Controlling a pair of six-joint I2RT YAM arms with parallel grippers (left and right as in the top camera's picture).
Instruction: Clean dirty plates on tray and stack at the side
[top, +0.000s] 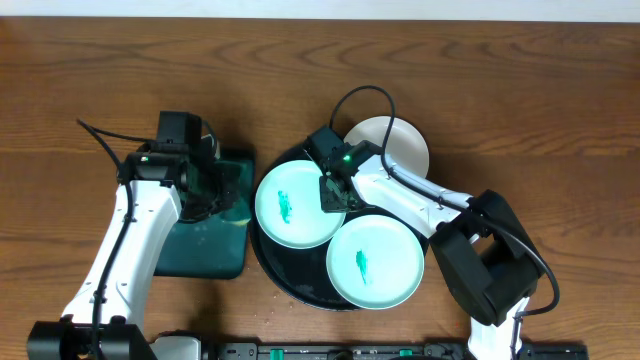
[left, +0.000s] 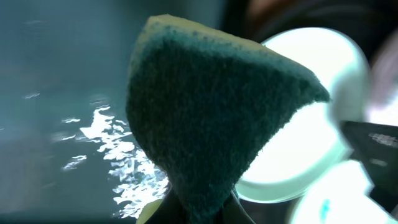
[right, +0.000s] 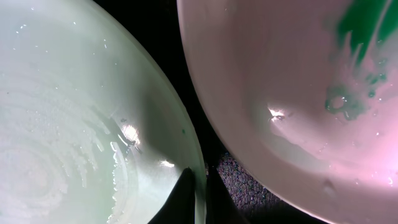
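Observation:
The black tray (top: 282, 268) carries two mint-green dirty plates, one on the left (top: 295, 215) and one at the lower right (top: 385, 265), each with a green smear. A white plate (top: 395, 145) with no smear juts past the tray's upper right rim. My right gripper (top: 340, 180) is shut on a pale plate's rim (right: 62, 93). That plate shows wet wipe marks and is the left mint-green one. My wrist hides the pinch from overhead. A smeared plate (right: 292, 93) lies beside it. My left gripper (top: 222, 195) is shut on a green sponge (left: 211, 112).
A dark teal rectangular tray (top: 200, 250), wet and glinting (left: 50, 93), lies left of the black tray under the sponge. Bare speckled tray floor (right: 249, 180) shows between the two plates. The wooden table (top: 520, 80) surrounds everything.

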